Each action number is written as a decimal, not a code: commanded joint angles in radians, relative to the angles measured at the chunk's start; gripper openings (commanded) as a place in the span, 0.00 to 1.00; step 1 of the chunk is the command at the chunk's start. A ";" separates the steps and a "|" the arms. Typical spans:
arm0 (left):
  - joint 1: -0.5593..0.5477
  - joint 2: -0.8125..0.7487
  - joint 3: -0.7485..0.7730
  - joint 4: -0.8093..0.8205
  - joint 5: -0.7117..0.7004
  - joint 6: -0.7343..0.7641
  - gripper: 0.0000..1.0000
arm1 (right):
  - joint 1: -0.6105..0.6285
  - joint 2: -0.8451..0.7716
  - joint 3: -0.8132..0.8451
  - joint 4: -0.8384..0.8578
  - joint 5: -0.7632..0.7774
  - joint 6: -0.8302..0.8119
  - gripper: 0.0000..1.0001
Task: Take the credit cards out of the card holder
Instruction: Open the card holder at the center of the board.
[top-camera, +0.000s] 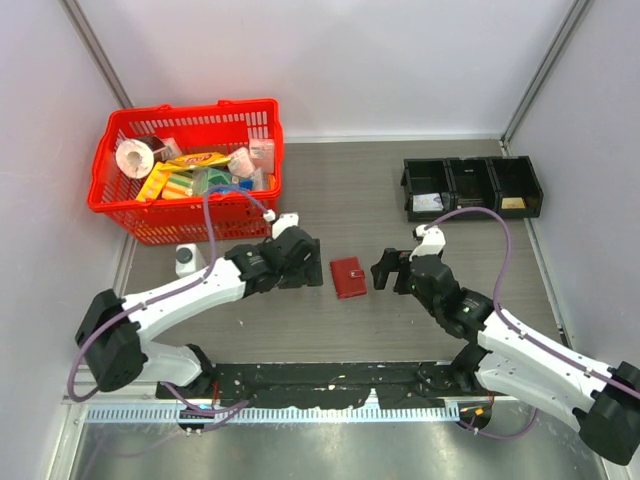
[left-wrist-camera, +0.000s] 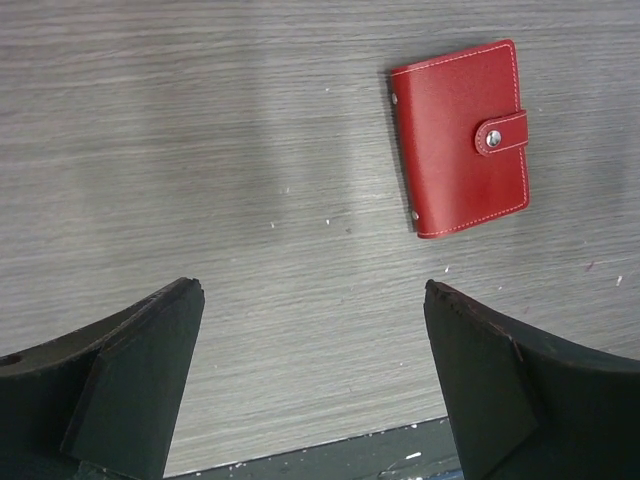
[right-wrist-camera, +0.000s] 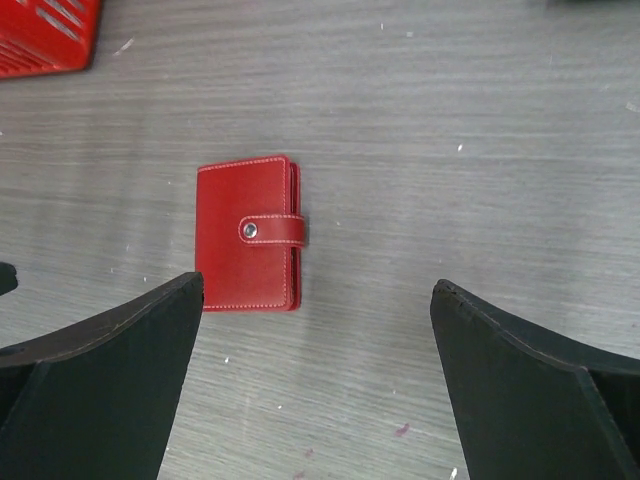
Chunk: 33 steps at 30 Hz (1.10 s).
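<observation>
Small red leather-look card holder (top-camera: 348, 277), white stitching, folded shut, tab snapped on a metal stud. It lies flat on the grey wood-grain surface (left-wrist-camera: 150, 150), between my two pairs of jaws, touching neither. Left jaws spread wide, holder ahead to their right. Right jaws spread wide, holder ahead to their left.

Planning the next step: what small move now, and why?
Probably lower the left gripper to pin the card holder: it lies closed on the table, snap tab fastened, and the right gripper, also open, could then work the tab.
</observation>
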 joint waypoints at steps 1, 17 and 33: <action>-0.003 0.090 0.087 0.034 0.014 0.070 0.95 | 0.004 0.022 0.037 -0.001 -0.029 0.082 1.00; 0.001 0.370 0.169 0.181 0.082 -0.065 0.78 | 0.006 -0.236 -0.104 -0.100 -0.058 0.271 0.93; 0.013 0.497 0.209 0.225 0.120 -0.117 0.66 | 0.007 -0.118 -0.086 0.026 -0.175 0.130 0.95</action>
